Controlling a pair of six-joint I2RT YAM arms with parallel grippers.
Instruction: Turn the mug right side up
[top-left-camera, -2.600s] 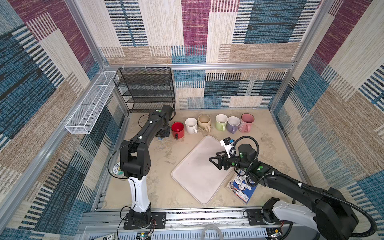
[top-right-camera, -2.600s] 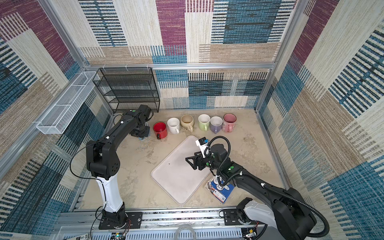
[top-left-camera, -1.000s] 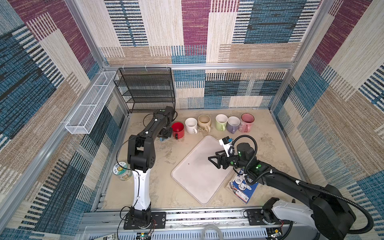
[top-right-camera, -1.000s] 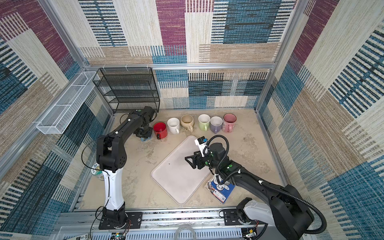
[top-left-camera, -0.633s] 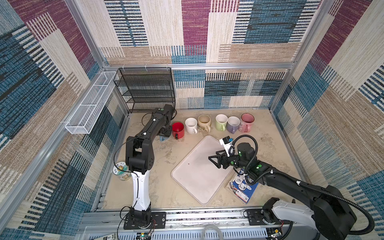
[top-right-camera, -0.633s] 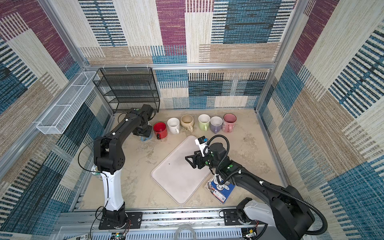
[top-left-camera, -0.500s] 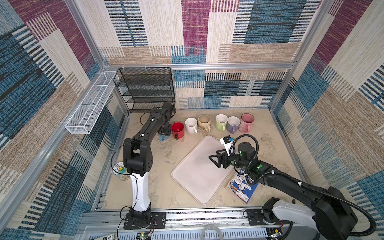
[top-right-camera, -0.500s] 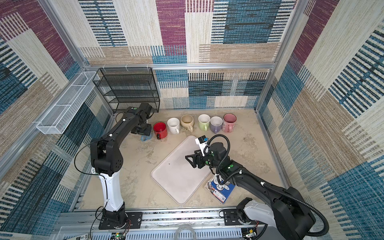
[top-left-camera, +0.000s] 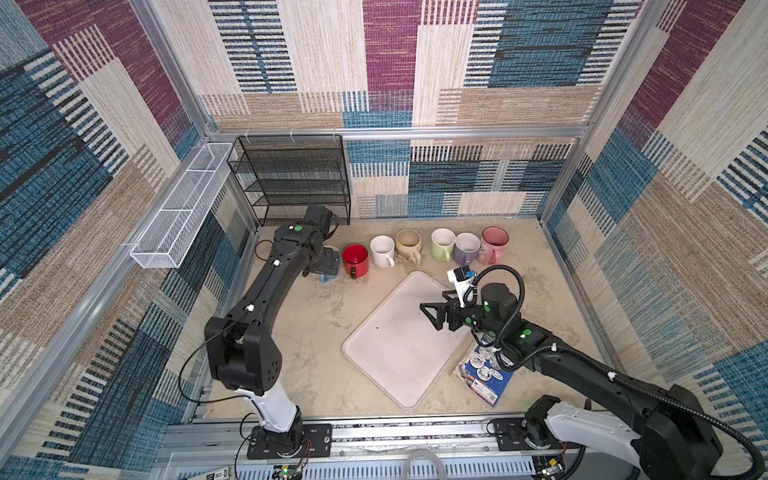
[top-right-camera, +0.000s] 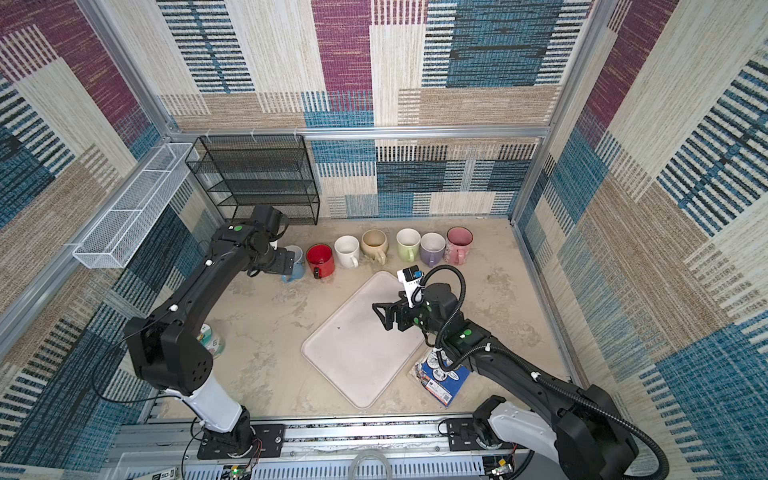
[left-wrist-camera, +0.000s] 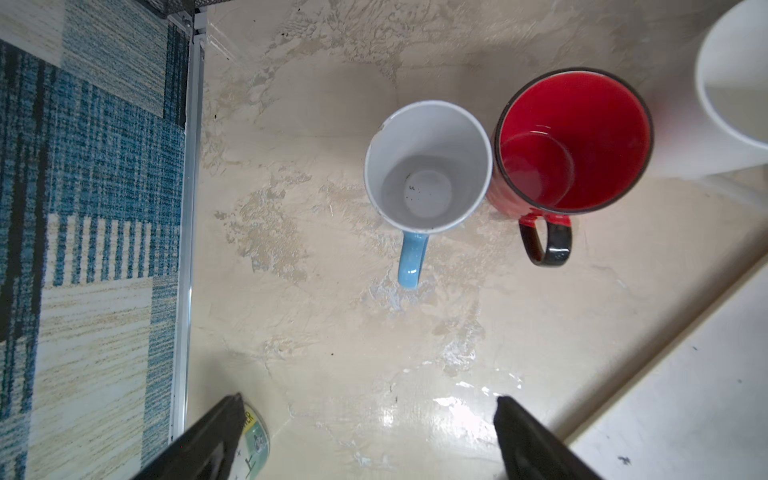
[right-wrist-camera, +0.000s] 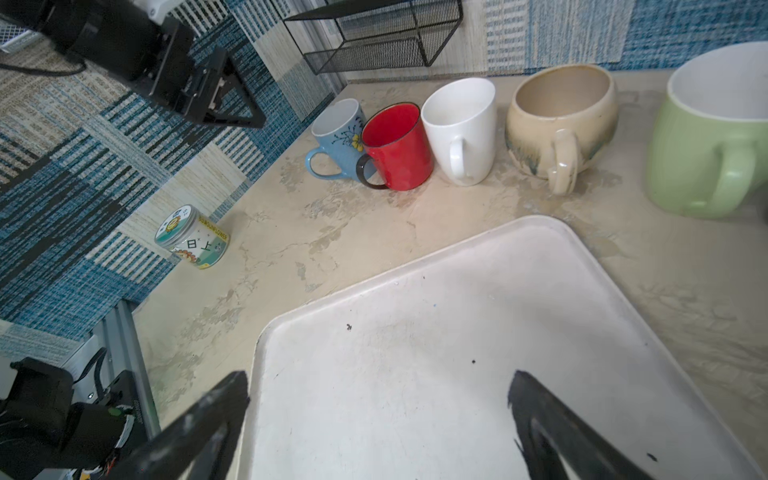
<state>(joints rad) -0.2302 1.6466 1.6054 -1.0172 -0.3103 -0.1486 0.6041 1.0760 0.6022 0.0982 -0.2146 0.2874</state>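
The left end effector (left-wrist-camera: 365, 409) is wide open and holds nothing. Its jaws stand far apart above the table (left-wrist-camera: 332, 332), clear of the blue mug (left-wrist-camera: 428, 166). In both top views it hangs over that mug at the left end of a row of mugs along the back of the table.

The blue mug stands right side up with its mouth facing up, its long axis vertical and its white inside showing. Its handle points toward the front of the table. It sits just beside the red mug (left-wrist-camera: 573, 141), with their rims about touching.

The right end effector (right-wrist-camera: 378, 384) is also spread wide and empty, hovering over the white tray (right-wrist-camera: 457, 332). A small tin (right-wrist-camera: 193, 237) stands near the left wall.
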